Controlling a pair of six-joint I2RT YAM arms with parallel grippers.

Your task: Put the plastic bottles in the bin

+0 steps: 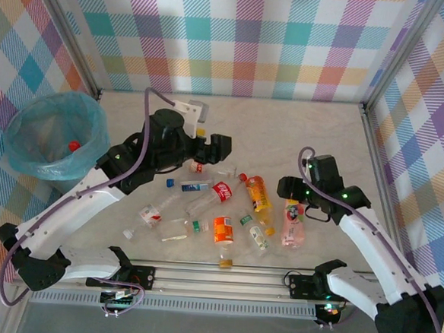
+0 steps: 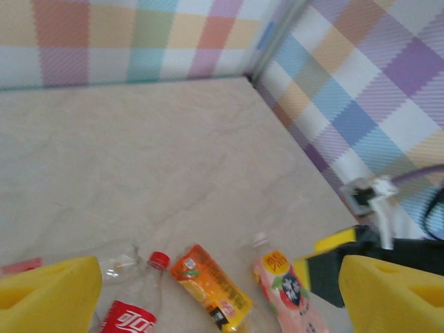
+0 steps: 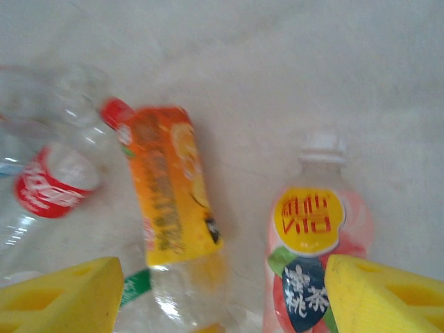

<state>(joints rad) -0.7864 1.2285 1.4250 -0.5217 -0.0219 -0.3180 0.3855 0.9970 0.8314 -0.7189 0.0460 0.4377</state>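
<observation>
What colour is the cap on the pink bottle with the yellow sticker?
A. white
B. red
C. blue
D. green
A: the pink bottle ends in a white cap.

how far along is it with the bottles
Early. A red cap shows inside the bin, so perhaps one bottle is in. Nothing in hand: left gripper and right gripper both hang open. About nine bottles lie on the table.
</observation>
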